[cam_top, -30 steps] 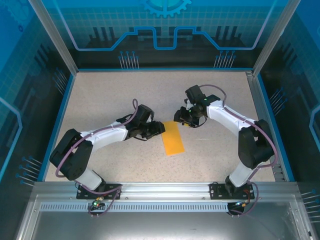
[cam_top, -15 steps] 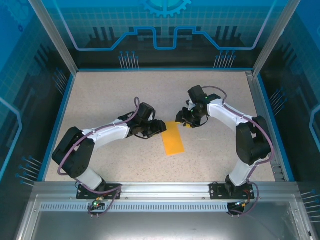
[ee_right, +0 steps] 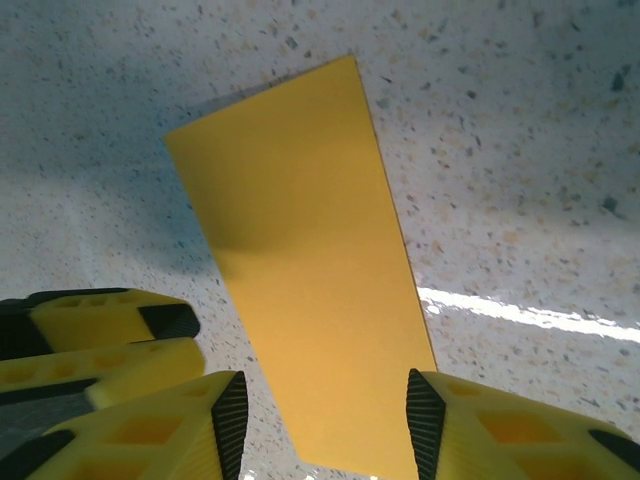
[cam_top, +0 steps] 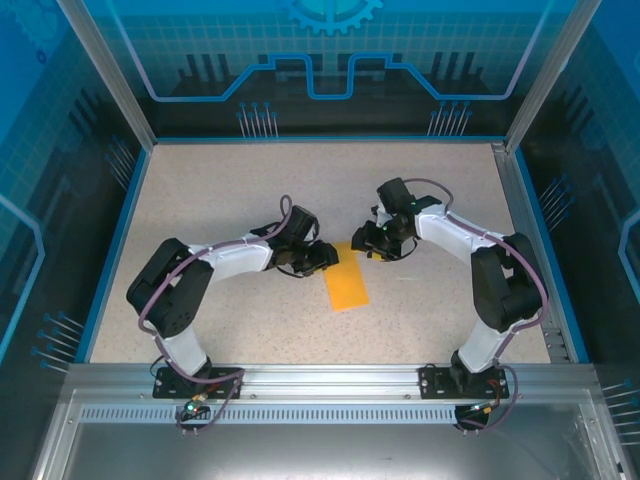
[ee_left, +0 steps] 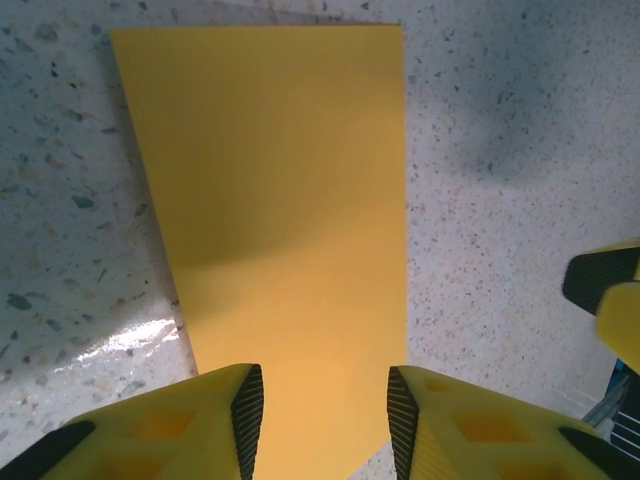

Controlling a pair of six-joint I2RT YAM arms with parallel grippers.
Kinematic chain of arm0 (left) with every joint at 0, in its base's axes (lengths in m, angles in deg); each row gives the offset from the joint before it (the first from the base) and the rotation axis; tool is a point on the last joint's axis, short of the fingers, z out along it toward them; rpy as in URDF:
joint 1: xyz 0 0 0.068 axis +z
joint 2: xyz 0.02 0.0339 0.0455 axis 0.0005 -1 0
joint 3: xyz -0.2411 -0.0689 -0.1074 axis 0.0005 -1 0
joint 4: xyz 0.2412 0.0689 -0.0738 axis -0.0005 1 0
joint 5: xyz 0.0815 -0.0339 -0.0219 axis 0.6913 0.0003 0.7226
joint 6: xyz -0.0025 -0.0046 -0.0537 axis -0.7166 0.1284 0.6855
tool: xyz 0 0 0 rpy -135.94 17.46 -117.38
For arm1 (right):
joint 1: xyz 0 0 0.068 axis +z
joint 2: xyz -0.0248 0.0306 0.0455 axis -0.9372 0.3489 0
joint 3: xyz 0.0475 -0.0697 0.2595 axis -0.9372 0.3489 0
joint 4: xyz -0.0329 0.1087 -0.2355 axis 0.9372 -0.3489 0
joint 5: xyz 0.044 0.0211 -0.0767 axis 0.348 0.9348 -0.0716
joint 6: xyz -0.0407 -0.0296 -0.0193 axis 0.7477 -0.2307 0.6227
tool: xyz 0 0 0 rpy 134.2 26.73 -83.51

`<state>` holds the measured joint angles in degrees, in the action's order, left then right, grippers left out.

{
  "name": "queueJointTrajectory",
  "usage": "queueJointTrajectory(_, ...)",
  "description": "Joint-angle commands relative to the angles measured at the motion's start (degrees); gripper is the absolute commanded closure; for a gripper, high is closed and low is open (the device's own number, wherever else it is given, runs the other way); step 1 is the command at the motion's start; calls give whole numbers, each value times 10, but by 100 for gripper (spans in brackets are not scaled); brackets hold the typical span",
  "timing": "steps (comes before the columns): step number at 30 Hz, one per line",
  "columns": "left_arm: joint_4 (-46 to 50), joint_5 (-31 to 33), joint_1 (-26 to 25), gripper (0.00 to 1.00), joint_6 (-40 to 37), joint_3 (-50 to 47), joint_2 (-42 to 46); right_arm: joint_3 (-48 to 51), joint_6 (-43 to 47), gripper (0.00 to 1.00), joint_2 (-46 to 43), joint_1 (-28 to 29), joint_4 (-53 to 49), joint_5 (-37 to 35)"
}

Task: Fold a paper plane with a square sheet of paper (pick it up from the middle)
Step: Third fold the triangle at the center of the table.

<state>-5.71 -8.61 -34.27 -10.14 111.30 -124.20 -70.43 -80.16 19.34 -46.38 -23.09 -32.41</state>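
Orange paper folded into a narrow strip, laid flat in the middle of the table, far end flanked by left hand and right hand, both partly open and empty, long edges and near end left free, speckled surface enclosed by blue walls

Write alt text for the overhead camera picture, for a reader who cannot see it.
A narrow orange-yellow sheet of paper lies flat in the middle of a speckled table. Two robot arms reach in from the near edge, the left pincer and the right pincer poised at the paper's far end, one on each side.
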Motion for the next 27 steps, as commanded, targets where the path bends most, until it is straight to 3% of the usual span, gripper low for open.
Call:
queueJointTrajectory(1,-8,-18,-3,62,9,26,-21,3,19,51,3,-9,12,9)
queueJointTrajectory(7,-15,-11,-4,63,10,33,-36,24,21,56,13,-9,21,0)
queueJointTrajectory(27,-3,33,8,66,-19,46,-79,158,7,55,-26,48,92,1)
